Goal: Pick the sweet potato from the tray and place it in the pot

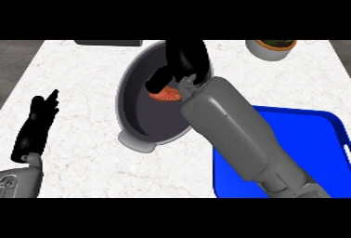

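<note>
A grey pot (140,125) stands in the middle of the white counter, its dark inside facing me. The orange sweet potato (165,95) shows inside the pot, just under my right hand (182,60). That hand reaches over the pot from the right, its fingers curled down and its thumb at the potato's left end; much of the potato is hidden by it. The blue tray (322,139) lies at the right, partly covered by my right forearm. My left hand (37,118) rests at the left, fingers straight and pointing up, holding nothing.
A white bowl with dark contents (271,48) stands at the back right. A dark flat object (108,42) lies at the counter's far edge. Bare marble spreads between the left hand and the pot.
</note>
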